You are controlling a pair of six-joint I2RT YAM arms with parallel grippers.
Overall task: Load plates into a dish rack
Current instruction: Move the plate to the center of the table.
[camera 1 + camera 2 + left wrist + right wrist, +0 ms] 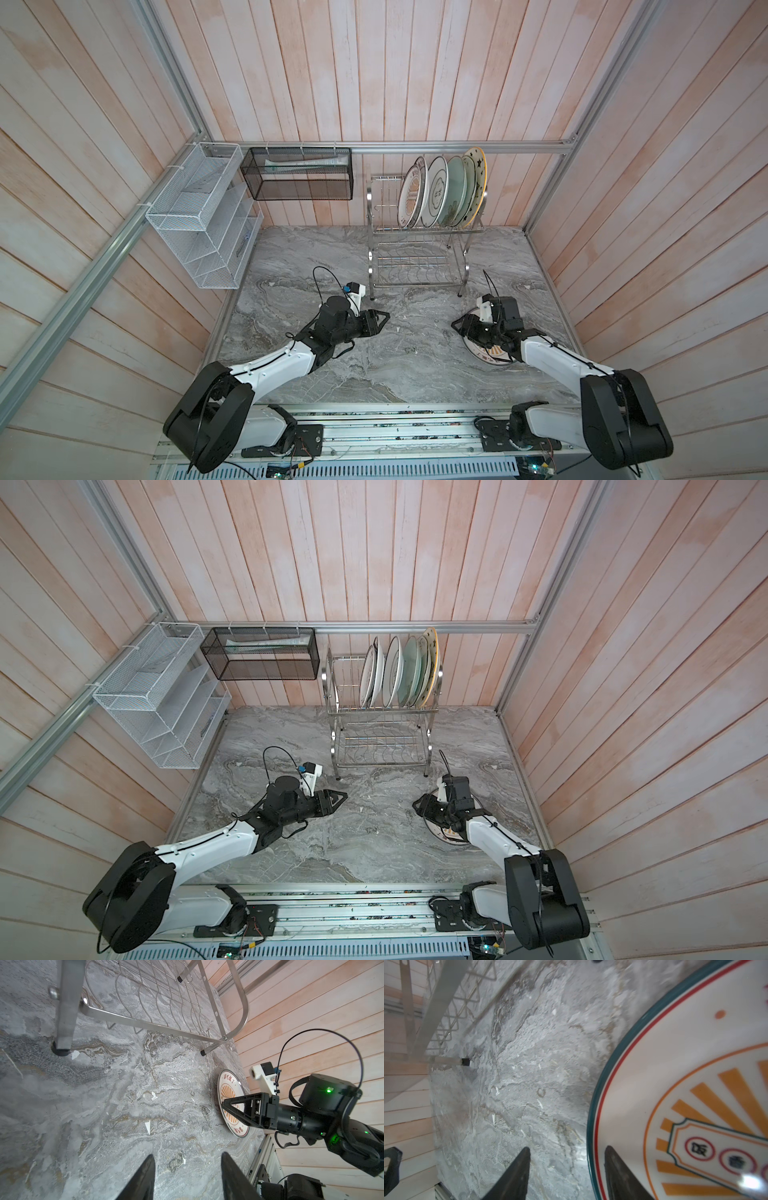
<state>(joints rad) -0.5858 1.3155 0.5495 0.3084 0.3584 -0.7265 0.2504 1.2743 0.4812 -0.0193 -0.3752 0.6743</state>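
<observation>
The flat plate (493, 354) is bracketed at its nine-o'clock rim by the open right pincer (457, 326); the open left pincer (384, 318) lies farther.

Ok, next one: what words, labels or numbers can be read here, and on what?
"该吃饭了" (as best it reads): red characters on the rim of the sunburst plate on the table.
Same plate, opposite rim and circled centre characters: too blurred.
Plates in the dish rack: lettering too small.
Tube in the black basket: print too small.
</observation>
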